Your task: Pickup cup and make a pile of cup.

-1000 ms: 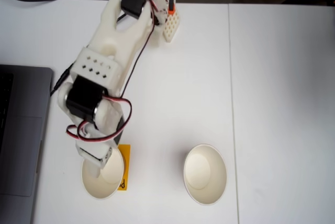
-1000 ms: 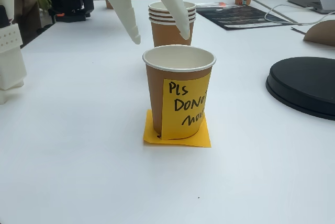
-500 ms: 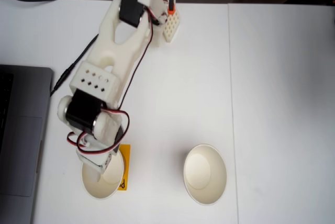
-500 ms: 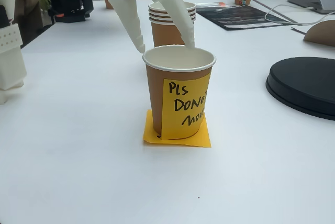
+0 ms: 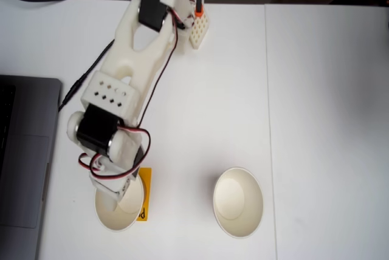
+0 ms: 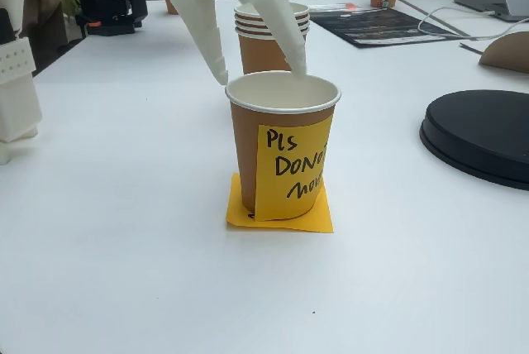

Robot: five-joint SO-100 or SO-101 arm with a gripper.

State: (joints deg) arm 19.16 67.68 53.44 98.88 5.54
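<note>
Paper, brown outside and pale inside: found the cup [image 6: 283, 147] upright on a flat orange note [image 6: 238, 215], with a second note stuck to its wall. Placed it toward the lower-left corner of the tabletop [image 5: 316, 120] in a fixed view, close to the laptop [image 5: 24, 150]. Saw the tool [image 6: 260, 74] spread wide, one fingertip outside the far rim and the other just over it, probably straddling the wall for a pinch. Noted the stack of plain cups [image 5: 238, 202] standing apart, mouth up, likely the base for stacking.
</note>
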